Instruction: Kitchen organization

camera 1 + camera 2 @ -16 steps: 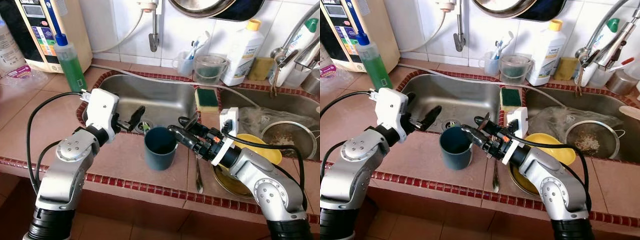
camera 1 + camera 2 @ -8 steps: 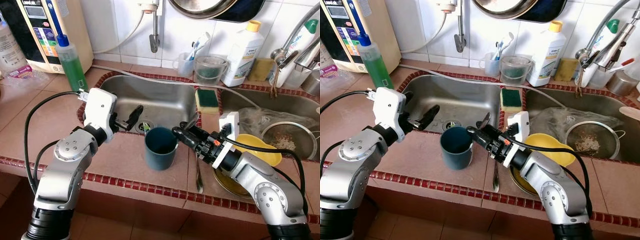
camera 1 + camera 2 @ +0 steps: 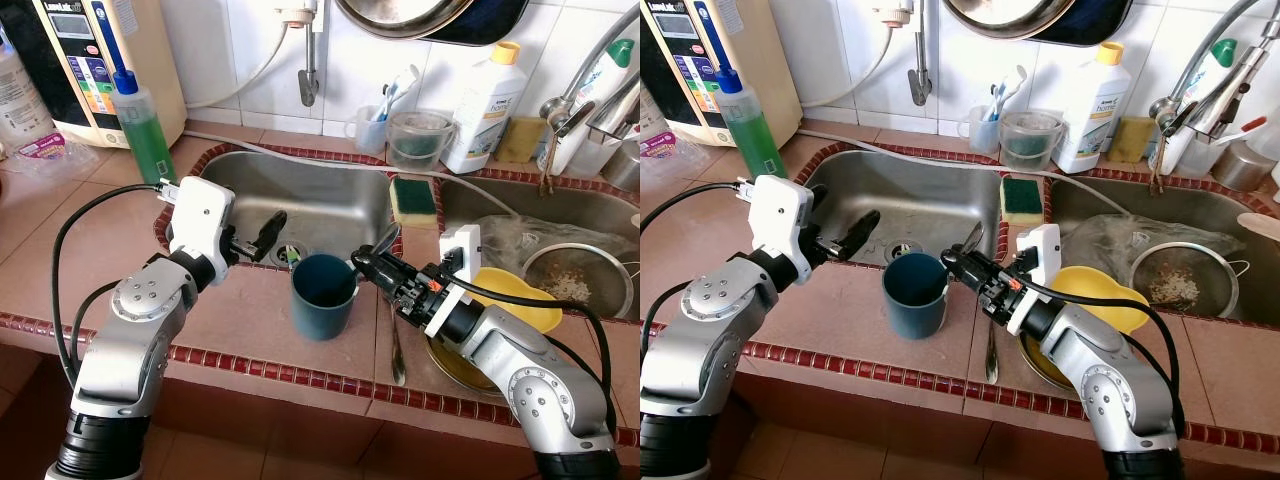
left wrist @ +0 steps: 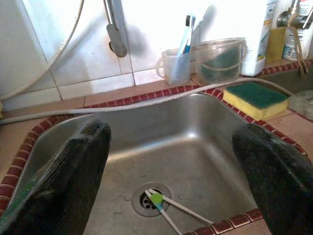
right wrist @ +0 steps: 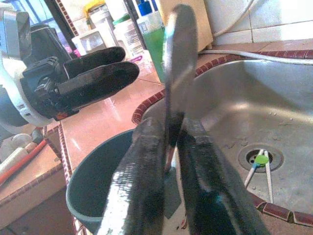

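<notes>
Spoon [image 5: 178, 58] is clenched in the right hand [image 3: 365, 268] and still stands in the cup [image 3: 322, 296]; left hand [image 3: 262, 232] is held open.

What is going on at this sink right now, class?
The right gripper has its jaws shut on a metal spoon and holds it at the rim of the dark teal cup on the tiled counter. The left gripper hovers open beside the cup, over the edge of the steel sink. Another utensil lies on the counter.
</notes>
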{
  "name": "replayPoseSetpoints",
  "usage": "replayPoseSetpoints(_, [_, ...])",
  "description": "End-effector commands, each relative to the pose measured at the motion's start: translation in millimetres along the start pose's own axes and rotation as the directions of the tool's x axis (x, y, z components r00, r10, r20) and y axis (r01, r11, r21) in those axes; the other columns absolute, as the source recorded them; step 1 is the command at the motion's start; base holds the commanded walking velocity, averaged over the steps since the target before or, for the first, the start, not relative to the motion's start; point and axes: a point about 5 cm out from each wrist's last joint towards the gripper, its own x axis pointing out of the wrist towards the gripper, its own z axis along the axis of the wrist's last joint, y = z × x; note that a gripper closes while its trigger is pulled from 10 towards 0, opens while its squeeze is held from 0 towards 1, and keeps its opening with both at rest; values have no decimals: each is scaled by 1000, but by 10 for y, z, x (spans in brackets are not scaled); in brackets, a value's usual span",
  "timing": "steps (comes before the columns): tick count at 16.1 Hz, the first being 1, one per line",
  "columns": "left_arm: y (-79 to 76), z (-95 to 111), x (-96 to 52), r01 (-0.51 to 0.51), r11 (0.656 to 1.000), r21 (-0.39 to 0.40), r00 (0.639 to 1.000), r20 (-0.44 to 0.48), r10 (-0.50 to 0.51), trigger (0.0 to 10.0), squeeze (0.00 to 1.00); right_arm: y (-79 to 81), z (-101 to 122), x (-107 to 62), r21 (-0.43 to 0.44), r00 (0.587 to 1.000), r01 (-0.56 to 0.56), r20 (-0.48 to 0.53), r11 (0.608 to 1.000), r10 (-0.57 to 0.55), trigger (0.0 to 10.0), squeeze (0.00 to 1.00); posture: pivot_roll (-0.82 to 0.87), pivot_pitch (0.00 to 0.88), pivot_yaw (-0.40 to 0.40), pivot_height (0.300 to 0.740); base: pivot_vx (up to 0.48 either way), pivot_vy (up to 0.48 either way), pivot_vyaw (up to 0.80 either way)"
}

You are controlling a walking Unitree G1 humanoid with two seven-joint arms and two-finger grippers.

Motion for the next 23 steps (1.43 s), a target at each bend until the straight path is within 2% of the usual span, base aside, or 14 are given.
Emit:
replayPoseSetpoints(1, [22, 45, 17, -8, 1000, 1, 1000, 15, 8, 10000, 0, 4, 67, -18, -31, 1000, 6, 27, 1000, -5, 0, 0, -166, 48, 21, 740, 0, 0, 0])
replayPoseSetpoints(4, [47, 52, -17, -6, 1000, 4, 1000, 16, 6, 10000, 0, 3, 78, 0, -28, 999, 6, 38, 1000, -5, 0, 0, -164, 47, 19, 740, 0, 0, 0])
replayPoseSetpoints(9, [0, 82, -171, 142, 990, 16, 990, 24, -142, 10000, 0, -4, 90, 18, -30, 999, 2, 46, 1000, -1, 0, 0, -159, 48, 17, 740, 0, 0, 0])
replayPoseSetpoints(11, [6, 50, -174, 136, 991, 21, 991, 4, -136, 10000, 0, -5, 90, 20, -30, 999, 3, 47, 1000, -1, 0, 0, -158, 48, 18, 740, 0, 0, 0])
replayPoseSetpoints(12, [-19, 43, -185, 157, 988, 9, 988, 0, -157, 10000, 0, -5, 90, 24, -29, 999, 4, 47, 1000, -3, 549, 0, -158, 51, 17, 740, 0, 0, 0])
replayPoseSetpoints(13, [-26, 44, -188, 164, 986, 6, 986, -1, -164, 10000, 0, -4, 90, 25, -28, 999, 4, 47, 1000, -3, 549, 0, -158, 51, 17, 740, 0, 0, 0])
replayPoseSetpoints(14, [-60, 52, -213, 194, 981, 6, 981, 0, -194, 10000, 0, -13, 79, 32, -27, 999, 14, 40, 1000, -13, 10000, 0, -158, 52, 17, 740, 0, 0, 0])
replayPoseSetpoints(16, [-77, 55, -221, 209, 978, -4, 978, -2, -209, 10000, 0, -14, 71, 33, -5, 999, 8, 39, 1000, -7, 10000, 0, -157, 52, 17, 740, 0, 0, 0])
replayPoseSetpoints(17, [-90, 61, -225, 219, 976, -3, 976, -1, -219, 10000, 0, -15, 72, 33, 2, 999, 5, 40, 1000, -5, 10000, 373, -157, 52, 16, 740, 0, 0, 0])
replayPoseSetpoints(18, [-103, 67, -229, 226, 974, -5, 974, 1, -226, 10000, 0, -16, 77, 36, 3, 999, 5, 43, 1000, -5, 10000, 1000, -157, 52, 16, 740, 0, 0, 0])
replayPoseSetpoints(22, [-173, 114, -303, 313, 949, -42, 950, 19, -313, 10000, 0, -25, 78, 43, -6, 999, 11, 34, 1000, -11, 10000, 980, -156, 49, 15, 740, 0, 0, 0])
replayPoseSetpoints(23, [-189, 131, -326, 336, 941, -52, 942, 30, -335, 10000, 0, -24, 69, 47, 2, 1000, 7, 25, 1000, -7, 10000, 0, -155, 49, 14, 740, 0, 0, 0])
